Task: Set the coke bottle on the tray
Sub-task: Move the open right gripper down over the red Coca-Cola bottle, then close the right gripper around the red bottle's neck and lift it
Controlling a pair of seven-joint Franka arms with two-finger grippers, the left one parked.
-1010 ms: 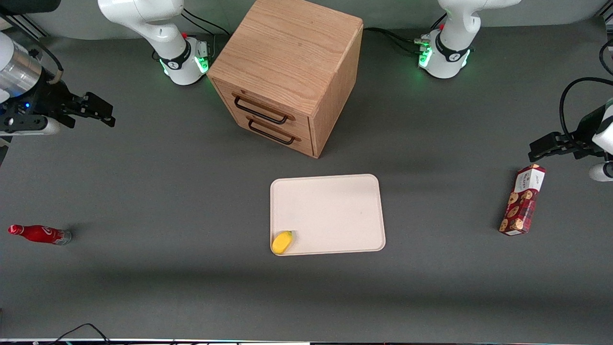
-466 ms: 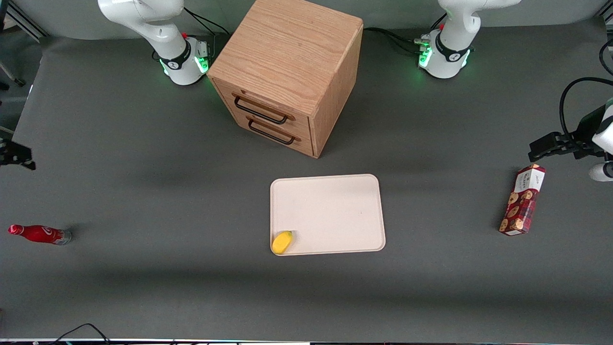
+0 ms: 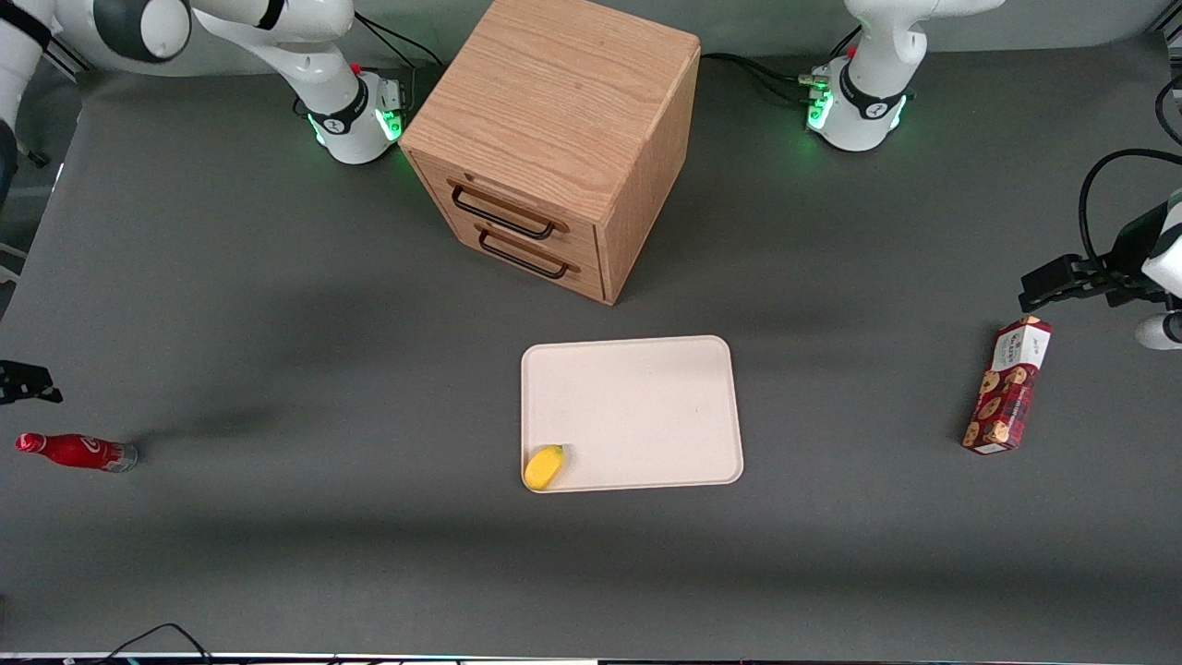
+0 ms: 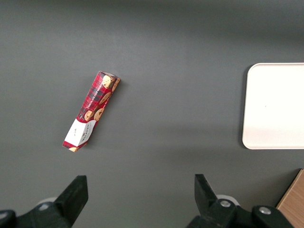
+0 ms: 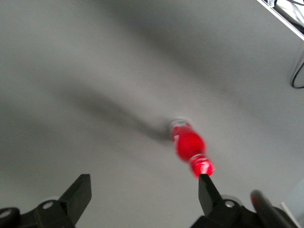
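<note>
The coke bottle, slim and red with a red cap, lies on its side on the dark table at the working arm's end. It also shows in the right wrist view, blurred, with its cap close to one fingertip. My gripper is open and empty, high above the table, with the bottle ahead of its fingers. In the front view only a black part of it shows at the frame's edge, just farther from the camera than the bottle. The pale beige tray lies flat mid-table, in front of the cabinet.
A small yellow object sits in the tray's near corner. A wooden two-drawer cabinet stands farther from the camera than the tray. A red cookie box lies toward the parked arm's end and shows in the left wrist view.
My gripper has swung nearer to the camera along the table's edge, from well away from the bottle to just beside it. The bottle, tray and box have not moved.
</note>
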